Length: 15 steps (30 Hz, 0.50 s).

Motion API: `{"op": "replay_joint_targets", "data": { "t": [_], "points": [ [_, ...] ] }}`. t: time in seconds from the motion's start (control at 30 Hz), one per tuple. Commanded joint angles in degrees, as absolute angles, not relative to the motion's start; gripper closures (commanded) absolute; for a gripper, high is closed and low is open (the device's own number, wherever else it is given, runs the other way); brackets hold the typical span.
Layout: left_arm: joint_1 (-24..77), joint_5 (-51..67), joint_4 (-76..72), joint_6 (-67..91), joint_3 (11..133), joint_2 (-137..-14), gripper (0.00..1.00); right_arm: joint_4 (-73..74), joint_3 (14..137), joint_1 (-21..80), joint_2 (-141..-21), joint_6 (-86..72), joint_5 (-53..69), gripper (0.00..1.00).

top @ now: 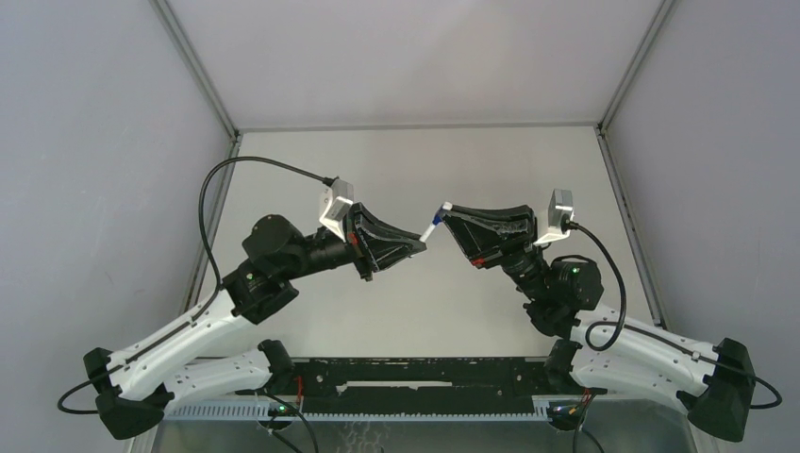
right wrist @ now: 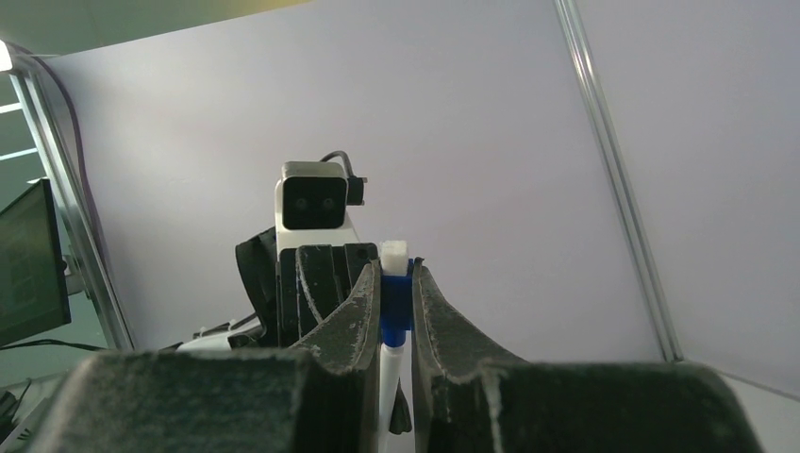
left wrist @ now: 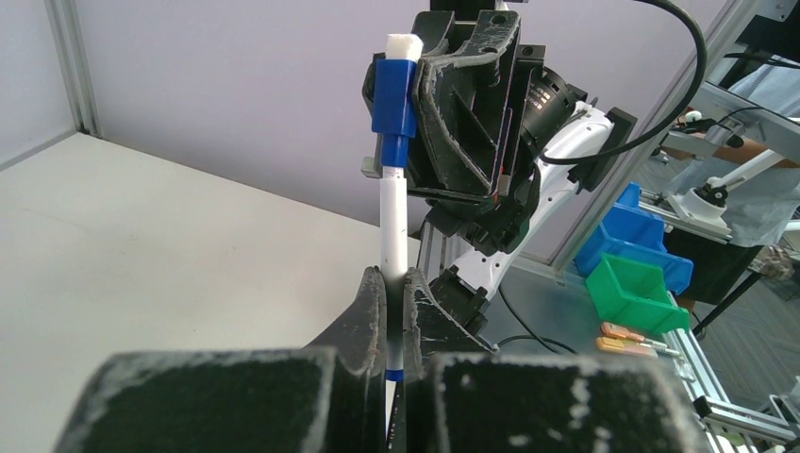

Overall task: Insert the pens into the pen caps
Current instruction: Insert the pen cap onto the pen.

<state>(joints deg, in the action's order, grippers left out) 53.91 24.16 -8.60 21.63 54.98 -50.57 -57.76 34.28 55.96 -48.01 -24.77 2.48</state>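
Both arms meet in mid-air above the middle of the table. My left gripper [top: 422, 245] [left wrist: 394, 278] is shut on the lower part of a thin white pen [top: 430, 231] [left wrist: 392, 222], which points away from it. The pen's far end sits inside a dark blue pen cap [top: 437, 219] [left wrist: 394, 99] [right wrist: 396, 302] with a white tip. My right gripper [top: 445, 211] [right wrist: 396, 269] is shut on that cap from both sides. In the right wrist view the pen [right wrist: 390, 373] runs down between the fingers [right wrist: 363, 311], and the left gripper's body stands just behind.
Grey enclosure walls with metal corner posts [top: 193, 66] ring the white table [top: 415, 160]. Blue [left wrist: 634, 226] and green [left wrist: 637, 288] bins sit beyond the table's edge in the left wrist view. A black rail [top: 415, 373] runs between the arm bases.
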Motion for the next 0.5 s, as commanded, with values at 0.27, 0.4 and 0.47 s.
{"op": "replay_joint_targets", "data": {
  "t": [0.27, 0.4, 0.47],
  "points": [
    [54.1, 19.1, -16.0, 22.8, 58.5, -48.9, 1.00, -58.0, 35.8, 56.4, -50.0, -27.2, 5.3, 0.98],
    [54.1, 17.7, -16.5, 22.9, 58.5, -48.0, 1.00, -57.5, 35.7, 56.5, -50.7, -27.6, 5.3, 0.99],
    [54.1, 17.2, -16.6, 22.9, 58.7, -47.7, 1.00, -57.3, 35.8, 56.4, -51.0, -27.6, 5.3, 0.99]
  ]
}}
